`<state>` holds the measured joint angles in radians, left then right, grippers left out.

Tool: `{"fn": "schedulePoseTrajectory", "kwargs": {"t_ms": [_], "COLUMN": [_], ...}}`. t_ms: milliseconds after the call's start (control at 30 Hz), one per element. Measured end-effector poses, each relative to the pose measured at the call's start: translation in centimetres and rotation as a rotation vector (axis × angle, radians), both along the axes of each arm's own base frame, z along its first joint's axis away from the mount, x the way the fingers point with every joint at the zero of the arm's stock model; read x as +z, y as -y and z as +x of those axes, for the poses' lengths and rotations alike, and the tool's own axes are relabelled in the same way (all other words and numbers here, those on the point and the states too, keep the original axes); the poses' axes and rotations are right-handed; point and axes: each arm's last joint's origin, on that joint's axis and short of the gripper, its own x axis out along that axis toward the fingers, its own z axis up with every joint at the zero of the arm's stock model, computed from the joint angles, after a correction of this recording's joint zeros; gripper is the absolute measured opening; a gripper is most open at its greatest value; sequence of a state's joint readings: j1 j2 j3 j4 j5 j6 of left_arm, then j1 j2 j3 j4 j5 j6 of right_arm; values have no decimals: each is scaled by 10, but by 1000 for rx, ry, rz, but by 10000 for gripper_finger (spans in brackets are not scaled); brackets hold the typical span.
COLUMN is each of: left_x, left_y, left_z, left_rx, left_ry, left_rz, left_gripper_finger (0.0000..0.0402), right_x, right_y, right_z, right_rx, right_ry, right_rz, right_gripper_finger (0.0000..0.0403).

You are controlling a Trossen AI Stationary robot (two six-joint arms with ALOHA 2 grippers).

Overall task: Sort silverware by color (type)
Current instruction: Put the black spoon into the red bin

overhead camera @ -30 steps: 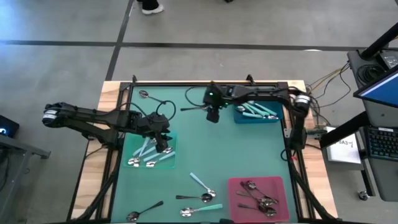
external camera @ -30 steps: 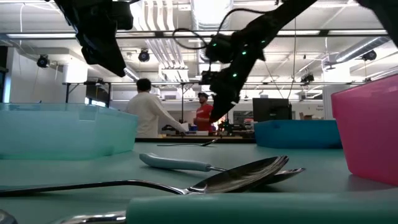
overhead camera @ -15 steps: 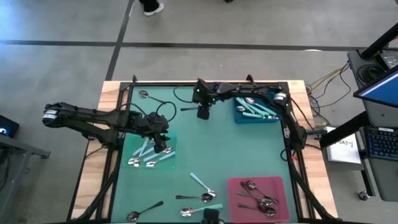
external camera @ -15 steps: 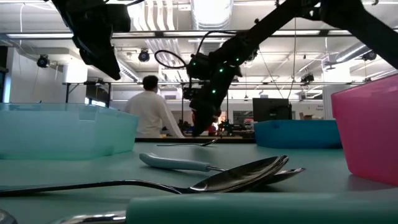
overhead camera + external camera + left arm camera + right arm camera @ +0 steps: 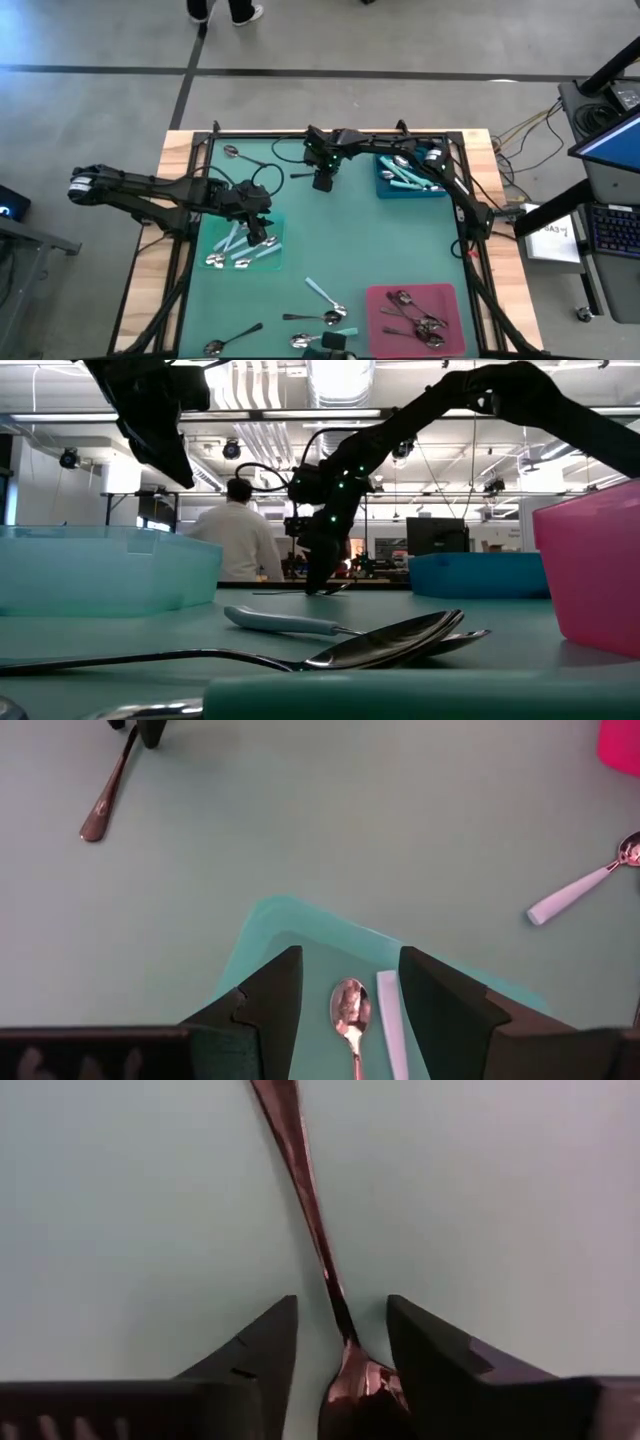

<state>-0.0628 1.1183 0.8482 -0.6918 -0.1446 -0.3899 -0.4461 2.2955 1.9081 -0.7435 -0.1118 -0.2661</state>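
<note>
Dark spoon (image 5: 318,1250), bowl partly hidden, is straddled by spread right gripper (image 5: 340,1370); left gripper (image 5: 350,1005), fingers parted, is held over pale tray (image 5: 262,925) on teal mat (image 5: 380,240).

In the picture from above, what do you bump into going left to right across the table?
The left gripper over the pale teal tray → the right gripper, jaws open astride a dark spoon → the blue tray at the far side → the pink tray at the near side.
</note>
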Motion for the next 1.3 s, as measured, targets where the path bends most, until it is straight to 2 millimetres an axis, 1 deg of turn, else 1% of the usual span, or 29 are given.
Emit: {"fn": "schedulePoseTrajectory", "kwargs": {"t_ms": [100, 267, 300, 433, 533, 667, 733, 767, 867, 933, 1000, 1133, 1200, 1300], "left_x": [0, 0, 0, 0, -3, -18, -29, -36, -52, -59, -62, -65, -65, -64], "left_y": [0, 0, 0, 0, 0, -1, -2, -2, -4, -4, -5, -7, -7, -8], "left_z": [0, 0, 0, -1, -2, -6, -7, -7, -5, -2, 0, 2, 2, 3], "left_rx": [1, 9, 10, 12, 12, 48, 79, 89, 122, 130, 134, 165, 183, 202], "left_ry": [0, 1, 1, -6, -21, -45, -39, -26, 77, 169, 250, 349, 390, 406], "left_rz": [1, -2, -3, -4, -3, 3, 11, 19, 62, 83, 106, 156, 172, 199], "left_gripper_finger": [152, 152, 152, 152, 152, 152, 152, 152, 152, 152, 152, 152, 152, 152], "right_x": [1, 2, 2, 2, 6, 21, 34, 43, 67, 76, 82, 105, 109, 105], "right_y": [1, 1, 1, 2, 4, 5, 6, 7, 5, 3, 1, -7, -13, -26], "right_z": [1, 1, 1, -1, -4, -14, -17, -18, -24, -30, -37, -53, -64, -80], "right_rx": [17, 31, 30, 7, 1, -8, -13, -13, -6, -13, -26, -42, -52, -70], "right_ry": [-18, -9, -11, -16, -17, -43, -15, 6, 37, 9, -9, 33, 34, 18], "right_rz": [22, 65, 69, 88, 96, 109, 91, 78, 33, -13, -43, -63, -59, -51], "right_gripper_finger": [108, 28, 19, 11, 10, 10, 9, 9, 9, 9, 9, 9, 9, 9]}}
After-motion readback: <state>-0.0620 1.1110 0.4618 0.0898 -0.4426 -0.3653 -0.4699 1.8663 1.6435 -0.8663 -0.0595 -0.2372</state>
